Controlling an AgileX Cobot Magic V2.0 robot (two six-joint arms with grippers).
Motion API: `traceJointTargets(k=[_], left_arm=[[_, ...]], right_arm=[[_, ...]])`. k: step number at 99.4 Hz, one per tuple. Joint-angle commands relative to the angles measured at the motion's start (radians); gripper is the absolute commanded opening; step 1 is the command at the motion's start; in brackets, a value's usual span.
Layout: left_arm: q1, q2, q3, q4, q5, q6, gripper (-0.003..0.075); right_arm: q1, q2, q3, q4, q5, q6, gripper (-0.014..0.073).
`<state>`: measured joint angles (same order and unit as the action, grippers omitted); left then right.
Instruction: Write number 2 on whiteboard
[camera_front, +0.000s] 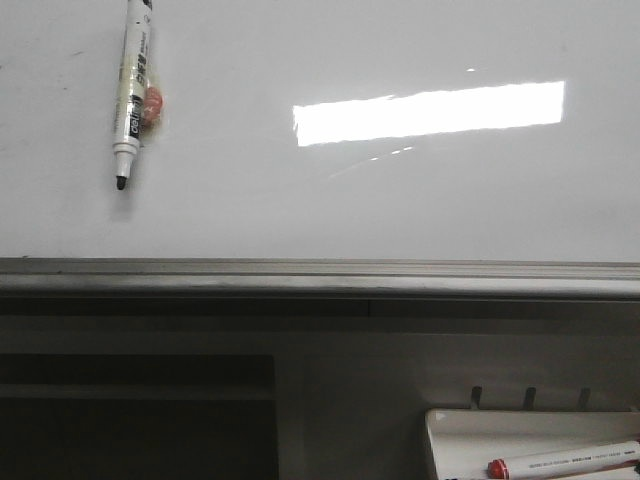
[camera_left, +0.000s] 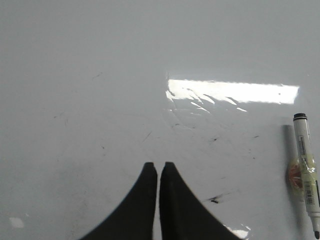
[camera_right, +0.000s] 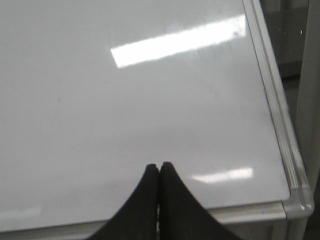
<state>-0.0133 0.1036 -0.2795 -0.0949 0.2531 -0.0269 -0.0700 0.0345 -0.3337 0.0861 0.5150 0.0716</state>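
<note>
Left hand (camera_left: 158, 167) pressed shut, empty, over whiteboard (camera_front: 320, 200); right hand (camera_right: 159, 167) likewise shut, near board's grey-framed corner. Black-tipped marker (camera_front: 131, 95) lying far left on whiteboard, label print too small to read. No number 2 drawn. Red-capped marker (camera_front: 565, 462) in white tray (camera_front: 450, 440), near right.

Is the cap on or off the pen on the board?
Off. The pen on the board shows its bare dark tip at the lower end; no cap covers it.
</note>
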Motion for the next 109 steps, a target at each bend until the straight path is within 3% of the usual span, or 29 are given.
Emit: traceJointTargets(k=[1, 16, 26, 33, 45, 52, 80, 93, 109], left_arm=[[0.002, 0.061, -0.108, 0.011, 0.025, 0.035, -0.0020], [0.002, 0.111, -0.164, 0.004, 0.052, 0.050, -0.0018], [0.002, 0.119, -0.166, 0.001, 0.054, 0.052, 0.0031], [0.002, 0.119, -0.166, 0.001, 0.050, 0.052, 0.0128], [0.002, 0.119, -0.166, 0.001, 0.023, 0.052, 0.0393], [0.002, 0.120, -0.164, 0.001, -0.018, 0.052, 0.0460], [-0.039, 0.173, -0.160, -0.050, -0.112, 0.115, 0.0428], [-0.136, 0.265, -0.160, -0.113, -0.150, 0.133, 0.0428], [-0.301, 0.400, -0.160, -0.130, -0.243, 0.133, 0.0420]], right_arm=[[-0.006, 0.071, -0.102, 0.007, 0.093, -0.009, -0.0050], [-0.006, 0.118, -0.153, 0.009, 0.174, -0.009, -0.0050], [-0.004, 0.118, -0.153, 0.012, 0.174, -0.009, -0.0050], [-0.004, 0.118, -0.151, 0.012, 0.174, -0.009, -0.0050], [-0.004, 0.118, -0.151, 0.012, 0.180, -0.009, -0.0050], [-0.004, 0.118, -0.151, 0.012, 0.176, -0.009, -0.0050], [-0.004, 0.122, -0.151, 0.048, 0.212, -0.033, -0.0050], [-0.004, 0.122, -0.151, 0.048, 0.208, -0.112, -0.0050], [0.046, 0.122, -0.151, 0.048, 0.199, -0.116, -0.0050]])
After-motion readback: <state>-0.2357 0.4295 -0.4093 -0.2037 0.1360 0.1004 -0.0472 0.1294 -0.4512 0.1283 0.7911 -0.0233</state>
